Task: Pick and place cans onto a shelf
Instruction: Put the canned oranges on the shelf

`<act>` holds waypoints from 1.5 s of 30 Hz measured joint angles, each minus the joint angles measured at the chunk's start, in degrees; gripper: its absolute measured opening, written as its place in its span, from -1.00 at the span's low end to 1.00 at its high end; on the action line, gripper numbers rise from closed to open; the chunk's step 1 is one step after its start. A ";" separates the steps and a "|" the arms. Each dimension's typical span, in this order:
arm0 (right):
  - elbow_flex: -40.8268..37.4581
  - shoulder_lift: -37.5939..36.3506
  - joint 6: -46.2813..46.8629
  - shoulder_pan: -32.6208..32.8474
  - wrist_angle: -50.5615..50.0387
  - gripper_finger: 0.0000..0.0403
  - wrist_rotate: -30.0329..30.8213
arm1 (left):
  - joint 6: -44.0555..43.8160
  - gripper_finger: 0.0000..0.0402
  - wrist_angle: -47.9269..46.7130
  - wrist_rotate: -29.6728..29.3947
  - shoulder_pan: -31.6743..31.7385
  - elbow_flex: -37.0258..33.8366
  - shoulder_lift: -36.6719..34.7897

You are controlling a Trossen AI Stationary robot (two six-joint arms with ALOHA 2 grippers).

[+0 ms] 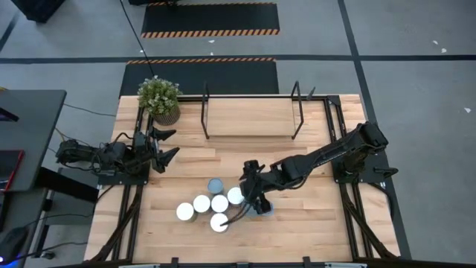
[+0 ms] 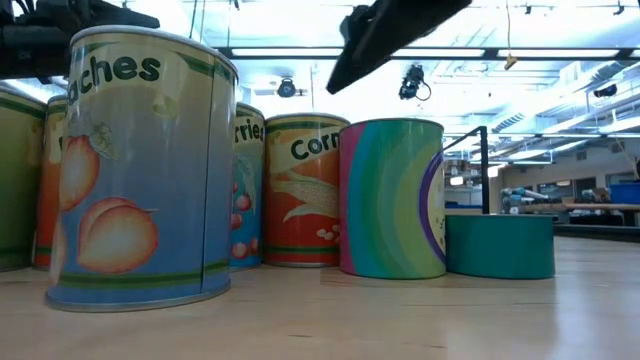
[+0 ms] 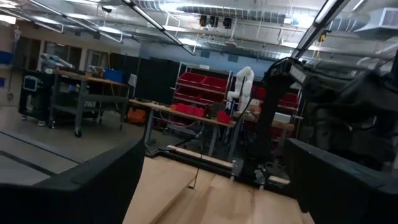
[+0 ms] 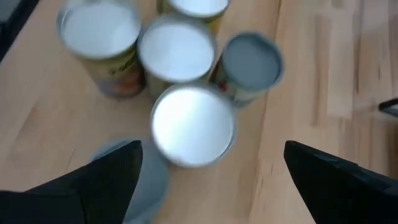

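High view: the right gripper [image 1: 249, 202] hangs over the near-centre of the table [image 1: 312, 223], at the right edge of the cans [image 1: 210, 205], which stand bunched together. The shelf [image 1: 253, 117] stands along the far edge, well apart from the cluster and bare of cans. The left gripper [image 1: 165, 145] waits near the plant [image 1: 158, 97] at the table's left side, fingers spread and holding nothing.

Right wrist view: the fingers [image 4: 106, 177] are parted wide with nothing between them, and a white-topped can [image 4: 193, 126] lies between their tips, below the camera. A striped can [image 4: 152, 177] sits just beside it, close to one finger; a grey-topped can [image 4: 251, 60] and one white-topped one [image 4: 176, 48] touch or nearly touch the target on its far side.

Judgement: the step in hand is the descent onto that can; no can is placed yet.

Procedure:
1. Centre the can between the fingers before lowering.
2. Keep the finger on the striped can's side clear of it; the gap there looks tight.
3. Descend straight, close around the can's body, not its rim.
4. Lift vertically until clear of the neighbours, then travel to the shelf.

Risk: a skewed approach could topple adjacent cans.
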 joint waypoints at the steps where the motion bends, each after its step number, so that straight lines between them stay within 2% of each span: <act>1: 0.07 0.00 0.33 0.40 -0.91 0.99 -0.01 | 0.08 0.93 -0.09 -0.33 0.01 0.00 0.01; 10: 0.10 0.00 0.72 0.78 0.83 0.99 -2.48 | -0.58 0.93 -2.74 -2.53 0.00 0.00 0.01; 15: 0.10 0.20 -0.80 -1.24 3.77 0.98 -7.52 | -2.83 0.93 -8.10 1.28 0.02 0.00 0.11; 18: 0.10 0.20 -2.51 -3.42 5.39 0.98 -8.43 | -3.09 0.93 -8.68 3.26 -0.01 0.00 1.65; 21: 0.12 0.20 -4.58 -4.98 7.48 0.95 -9.19 | -3.55 0.93 -7.20 4.17 0.01 0.00 4.50; 27: 2.59 0.32 -6.73 -6.57 7.96 0.89 -10.86 | -3.54 0.93 1.52 7.09 -0.02 0.15 11.89; 30: 4.77 0.22 -8.78 -6.71 6.82 0.88 -9.74 | -2.04 0.93 1.64 5.22 0.05 2.18 15.95; 34: 7.40 0.22 -11.63 -6.50 0.70 0.88 -3.07 | 0.73 0.93 1.82 1.77 0.97 5.70 19.51; 37: 7.93 0.22 -10.89 -6.39 -4.38 0.88 1.21 | -1.32 0.93 0.17 -1.09 1.52 7.39 21.04; 42: 6.53 0.04 -8.34 -5.78 -5.06 0.88 3.11 | -1.06 0.93 -2.04 -0.94 0.90 7.78 21.60; 45: 4.52 0.07 -9.62 -5.91 -3.37 0.87 2.55 | 1.01 0.93 -5.38 1.96 0.31 9.28 21.33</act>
